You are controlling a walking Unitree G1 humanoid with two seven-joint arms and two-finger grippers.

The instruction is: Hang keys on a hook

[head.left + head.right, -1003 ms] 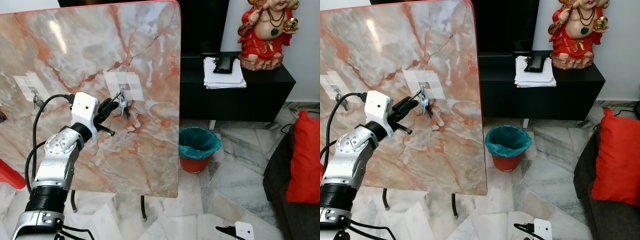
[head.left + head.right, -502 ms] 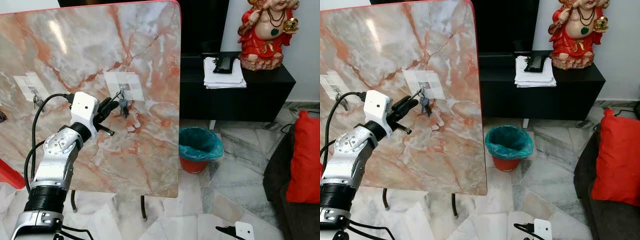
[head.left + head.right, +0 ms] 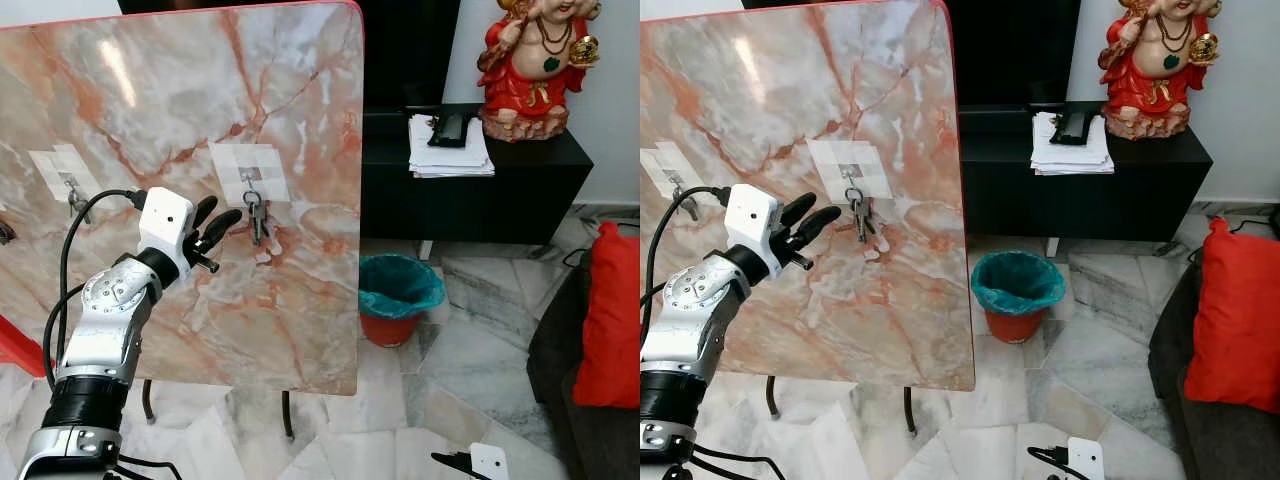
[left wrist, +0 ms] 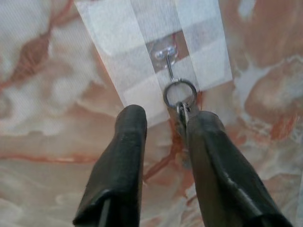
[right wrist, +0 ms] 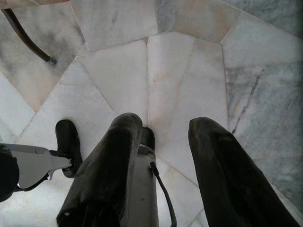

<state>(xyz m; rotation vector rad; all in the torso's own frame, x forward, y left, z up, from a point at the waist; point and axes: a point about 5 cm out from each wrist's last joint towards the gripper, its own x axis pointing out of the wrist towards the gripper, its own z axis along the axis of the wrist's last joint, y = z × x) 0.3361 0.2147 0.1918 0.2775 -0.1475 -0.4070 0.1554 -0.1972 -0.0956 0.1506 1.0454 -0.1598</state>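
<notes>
A bunch of keys (image 3: 257, 215) hangs by its ring (image 4: 179, 93) from a small metal hook (image 3: 243, 181) taped to an upright marble-patterned tabletop (image 3: 150, 110). My left gripper (image 3: 214, 223) is just left of the keys and slightly below the hook, a short gap away, open and holding nothing. In the left wrist view the two black fingers (image 4: 124, 161) frame the ring and hook. A second taped hook (image 3: 70, 184) sits further left on the board. My right gripper (image 5: 161, 165) hangs low over the floor, open and empty.
A red bin with a teal liner (image 3: 397, 297) stands on the marble floor right of the board. Behind it is a black cabinet (image 3: 470, 180) with papers and a red figurine (image 3: 530, 65). A red cushion (image 3: 608, 320) lies at far right.
My left gripper has opened and let go of the keys. The keys now hang straight down from the hook.
</notes>
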